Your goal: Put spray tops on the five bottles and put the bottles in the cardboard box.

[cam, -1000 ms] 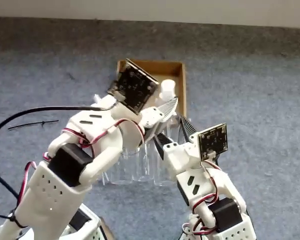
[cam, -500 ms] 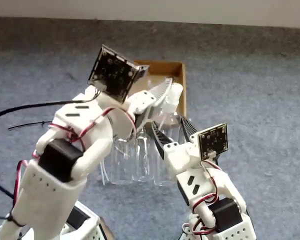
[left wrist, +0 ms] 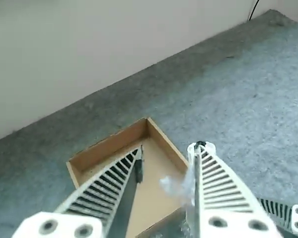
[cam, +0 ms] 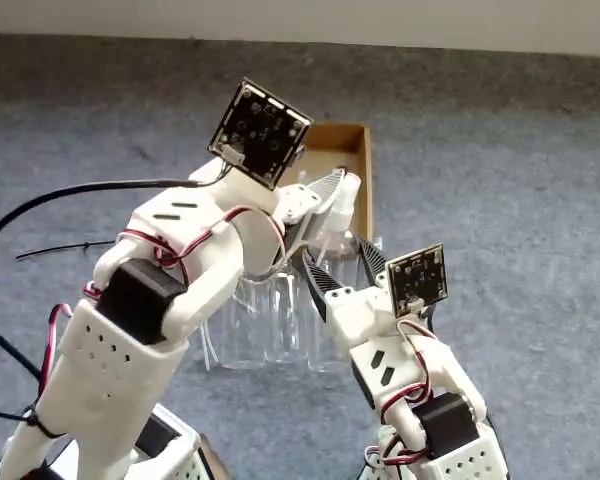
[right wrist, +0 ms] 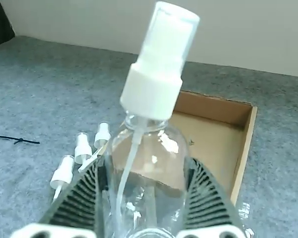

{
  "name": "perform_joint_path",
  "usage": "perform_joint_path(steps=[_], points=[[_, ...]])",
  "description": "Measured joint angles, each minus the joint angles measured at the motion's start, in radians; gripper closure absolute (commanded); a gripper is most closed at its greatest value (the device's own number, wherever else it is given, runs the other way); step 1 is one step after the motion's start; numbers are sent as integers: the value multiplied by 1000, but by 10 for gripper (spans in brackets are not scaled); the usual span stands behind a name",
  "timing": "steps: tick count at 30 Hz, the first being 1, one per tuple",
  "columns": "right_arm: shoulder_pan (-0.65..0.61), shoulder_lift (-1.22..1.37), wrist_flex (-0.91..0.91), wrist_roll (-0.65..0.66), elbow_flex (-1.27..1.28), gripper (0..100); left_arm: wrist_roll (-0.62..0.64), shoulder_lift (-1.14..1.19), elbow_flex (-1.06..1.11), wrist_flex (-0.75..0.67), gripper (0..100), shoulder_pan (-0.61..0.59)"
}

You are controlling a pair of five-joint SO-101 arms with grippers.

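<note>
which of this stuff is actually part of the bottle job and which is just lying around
Part of the job:
- clear bottle with its spray top on, held in the right claw
- three loose spray tops
- other clear bottles
- cardboard box
- left claw, open above the box

Just lying about:
- black cable
- black cable tie

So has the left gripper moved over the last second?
Yes. In the high view the left gripper has gone up the picture, from over the near half of the cardboard box toward its middle.
</note>
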Motion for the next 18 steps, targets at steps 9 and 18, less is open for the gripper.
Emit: perform_joint_path(steps=[9, 18], points=[[0, 0, 0, 0, 0, 994, -64, -18, -51, 3, 843, 2], [0, 0, 0, 0, 0, 994, -64, 195, -147, -68, 843, -2]])
